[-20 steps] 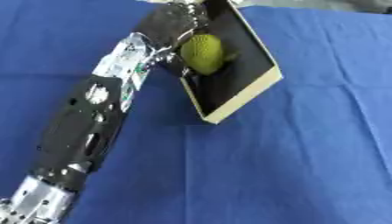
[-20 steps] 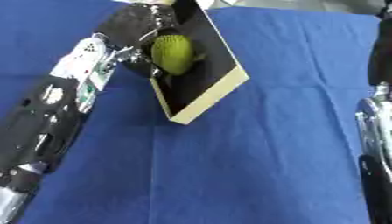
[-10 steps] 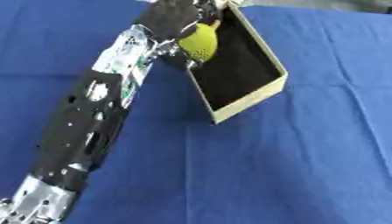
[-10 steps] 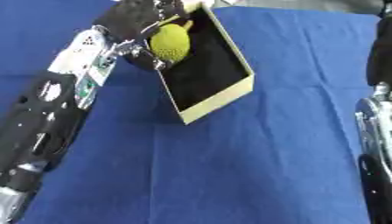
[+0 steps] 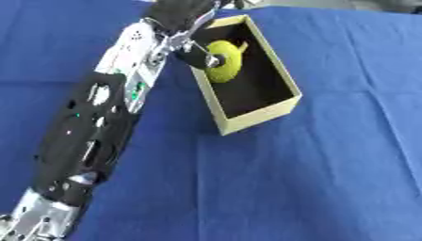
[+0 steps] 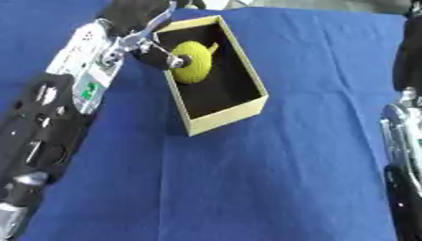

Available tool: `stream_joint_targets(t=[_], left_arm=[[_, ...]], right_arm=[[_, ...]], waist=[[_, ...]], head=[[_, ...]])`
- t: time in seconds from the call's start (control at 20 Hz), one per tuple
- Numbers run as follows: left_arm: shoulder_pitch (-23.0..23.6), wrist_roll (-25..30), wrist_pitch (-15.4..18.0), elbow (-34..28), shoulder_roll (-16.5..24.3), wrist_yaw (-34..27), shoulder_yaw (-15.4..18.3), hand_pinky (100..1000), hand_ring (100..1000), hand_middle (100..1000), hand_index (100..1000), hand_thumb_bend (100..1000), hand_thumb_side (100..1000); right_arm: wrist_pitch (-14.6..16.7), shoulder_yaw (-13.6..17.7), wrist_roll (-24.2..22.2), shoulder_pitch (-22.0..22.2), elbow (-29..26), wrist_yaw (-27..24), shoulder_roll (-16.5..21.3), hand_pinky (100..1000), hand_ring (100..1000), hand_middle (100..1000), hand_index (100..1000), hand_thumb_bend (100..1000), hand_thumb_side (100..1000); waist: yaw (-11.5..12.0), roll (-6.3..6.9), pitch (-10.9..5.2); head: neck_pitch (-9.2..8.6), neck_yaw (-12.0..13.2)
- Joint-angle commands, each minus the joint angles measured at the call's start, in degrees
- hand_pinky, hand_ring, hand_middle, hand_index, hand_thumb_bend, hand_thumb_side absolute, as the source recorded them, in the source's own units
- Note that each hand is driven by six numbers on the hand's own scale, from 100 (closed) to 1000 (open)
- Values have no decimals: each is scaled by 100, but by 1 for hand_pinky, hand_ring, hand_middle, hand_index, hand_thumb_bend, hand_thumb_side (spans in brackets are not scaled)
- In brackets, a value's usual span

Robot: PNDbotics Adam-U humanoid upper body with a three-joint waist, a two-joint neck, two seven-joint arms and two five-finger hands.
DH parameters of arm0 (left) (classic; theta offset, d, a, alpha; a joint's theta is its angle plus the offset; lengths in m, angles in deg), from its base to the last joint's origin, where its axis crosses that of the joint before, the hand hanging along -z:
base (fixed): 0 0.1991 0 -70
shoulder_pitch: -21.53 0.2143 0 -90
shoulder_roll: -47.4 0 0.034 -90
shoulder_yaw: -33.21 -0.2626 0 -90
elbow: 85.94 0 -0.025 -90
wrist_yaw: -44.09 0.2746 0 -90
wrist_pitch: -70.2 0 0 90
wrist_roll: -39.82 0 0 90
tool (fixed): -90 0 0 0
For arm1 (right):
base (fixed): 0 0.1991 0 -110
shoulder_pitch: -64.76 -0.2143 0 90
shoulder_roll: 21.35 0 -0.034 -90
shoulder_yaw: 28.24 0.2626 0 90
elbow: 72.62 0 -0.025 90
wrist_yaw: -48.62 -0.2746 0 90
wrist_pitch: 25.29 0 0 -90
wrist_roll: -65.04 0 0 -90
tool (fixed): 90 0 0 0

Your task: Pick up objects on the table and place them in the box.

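Left hand, fingers open, the yellow-green fruit let go in the box: lift the hand clear.

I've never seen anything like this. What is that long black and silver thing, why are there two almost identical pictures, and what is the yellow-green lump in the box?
Both pictures come from a camera pair in the robot's head, looking down at a table under a blue cloth; that is why they nearly match. The long black and silver thing is the robot's left arm. Its left hand reaches over an open cardboard box with a dark inside. The fingers are open beside a yellow-green ball, so the hand seems to have let go of it inside the box. At the right edge of the right eye view, part of the right arm shows; its hand is partly in sight.
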Motion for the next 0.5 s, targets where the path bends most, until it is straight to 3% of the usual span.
stream_joint_targets(t=[0.05, 0.25, 0.3, 0.5], left_arm=[[-54, -176, -52, -314, 59, -290, 64, 757, 657, 740, 767, 534, 100], [-2, -385, -162, -592, 132, -653, 115, 746, 625, 717, 745, 447, 100], [20, -447, -207, -686, 187, -744, 156, 749, 615, 710, 731, 373, 100], [183, -764, -293, -1196, 599, -1089, 427, 759, 614, 710, 717, 266, 100]], right_arm=[[31, 60, 44, -56, -90, -65, 100, 753, 707, 571, 786, 100, 613], [45, 86, 81, -40, -90, -47, 116, 757, 707, 572, 786, 100, 614], [50, 106, 101, -34, -90, -35, 127, 757, 707, 572, 786, 100, 615], [84, 225, 240, -1, -90, 49, 211, 756, 707, 574, 786, 100, 614]], waist=[[7, 4, -160], [39, 5, -166], [61, 16, -168], [179, 69, -171]], head=[[-20, -39], [-9, -54], [0, -71], [38, -240]])
